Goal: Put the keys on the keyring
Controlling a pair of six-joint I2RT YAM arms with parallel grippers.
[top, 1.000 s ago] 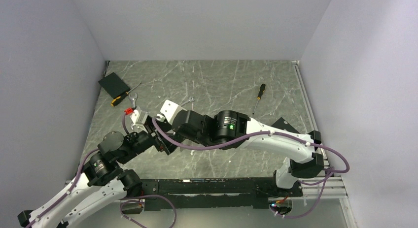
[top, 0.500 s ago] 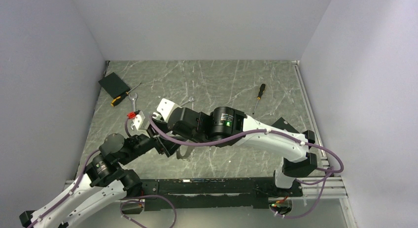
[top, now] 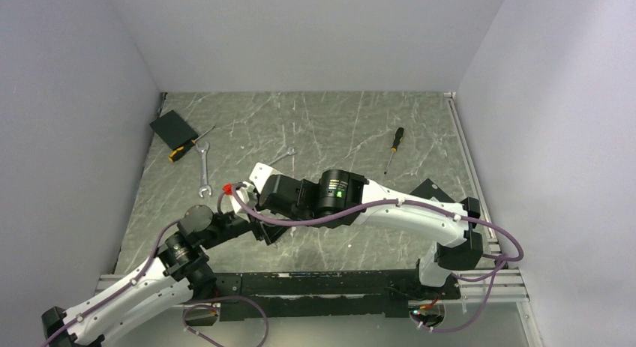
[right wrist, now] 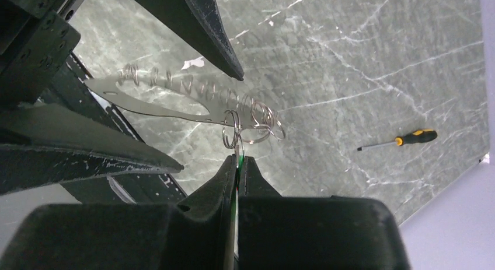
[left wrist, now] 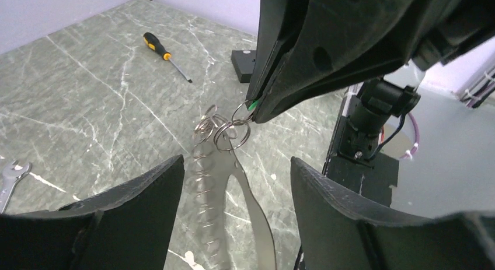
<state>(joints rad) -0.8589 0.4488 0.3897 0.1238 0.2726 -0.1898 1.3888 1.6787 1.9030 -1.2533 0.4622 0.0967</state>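
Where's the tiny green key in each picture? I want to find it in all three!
Top external: not in sight; it is hidden where the two arms meet.
Left wrist: the green key is a green speck just right of centre, pinched at the tip of the right gripper.
Right wrist: a thin green line low in the centre, between the shut jaws.
Shared landmark: the silvery keyring with its wire rings, right beside the key in both wrist views.

Arms meet over the table middle; screwdriver and block sit right. Pad, second screwdriver and wrench line the upper left. Lower left, keyring fills the gap of the left gripper; right gripper, pinching a key, blocks its mouth.
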